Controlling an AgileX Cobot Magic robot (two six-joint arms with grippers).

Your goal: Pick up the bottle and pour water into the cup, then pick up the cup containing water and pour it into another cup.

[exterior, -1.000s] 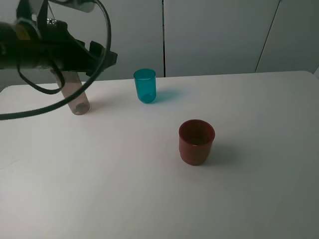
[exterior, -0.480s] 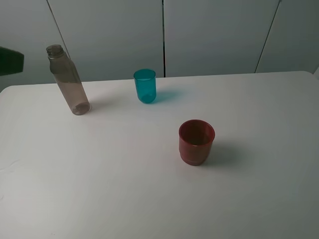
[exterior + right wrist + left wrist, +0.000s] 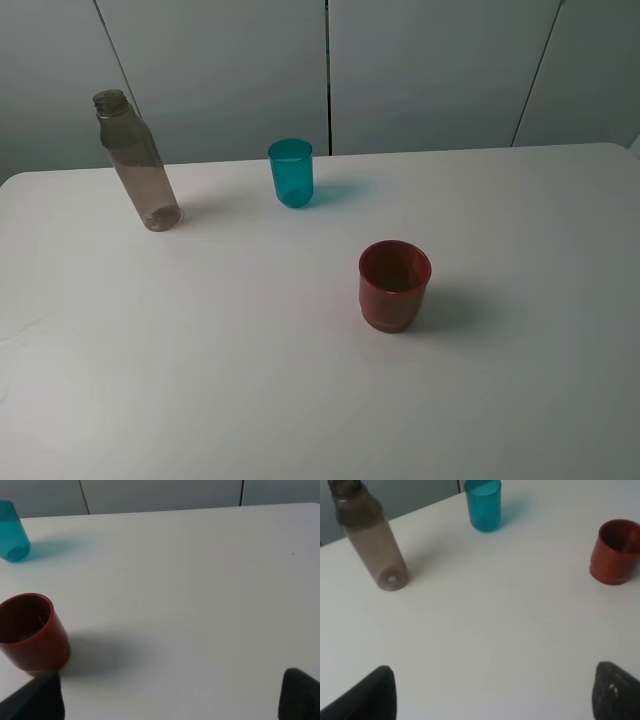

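Bottle: the tall grey see-through bottle (image 3: 136, 160) stands at the far left of the white desk (image 3: 250, 380), with no cap on.
Blue cup: the small teal cup (image 3: 291, 172) stands upright at the far side, near the middle, apart from the bottle.
Red cup: the wider dark red cup (image 3: 394, 284) stands nearer and to the right, well apart from both.
Left pincer: the left pincer (image 3: 490, 695) is spread wide over bare desk, holding nothing.
Right pincer: the right pincer (image 3: 170, 697) shows two dark tips apart near the red cup; it pinches nothing.
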